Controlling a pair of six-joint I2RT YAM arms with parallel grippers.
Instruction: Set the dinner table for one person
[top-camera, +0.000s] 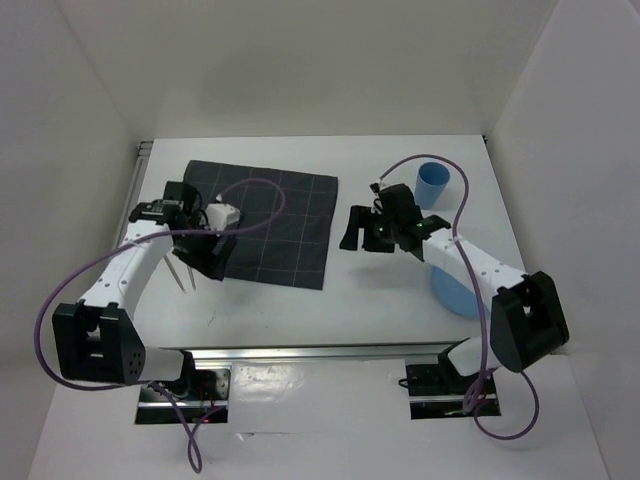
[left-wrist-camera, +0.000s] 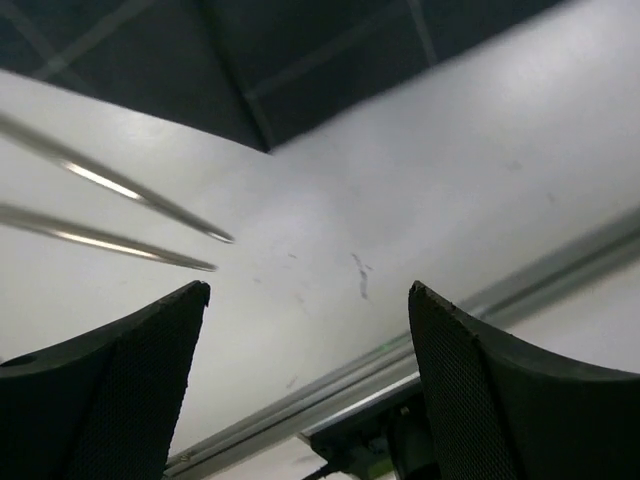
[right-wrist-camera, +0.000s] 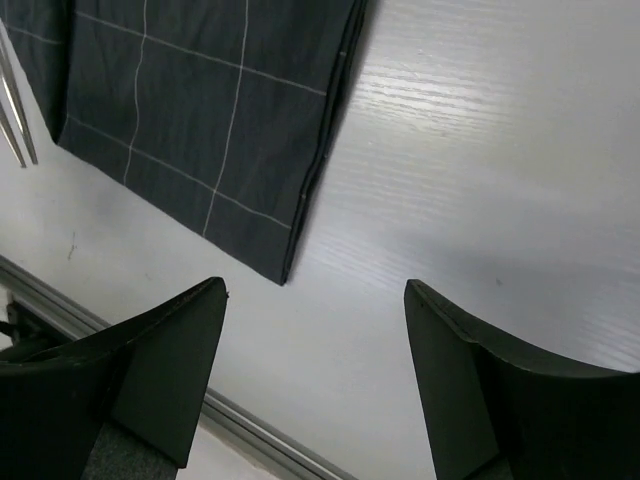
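The white dinner table (top-camera: 380, 310) bears a dark checked cloth (top-camera: 285, 225), a blue cup (top-camera: 432, 185) and a blue dish (top-camera: 455, 290). The left gripper (left-wrist-camera: 310, 290) hangs spread and empty by two thin metal sticks (left-wrist-camera: 100, 182) at the cloth's left edge. The right gripper (right-wrist-camera: 315, 285), also spread and empty, hangs just right of the cloth.
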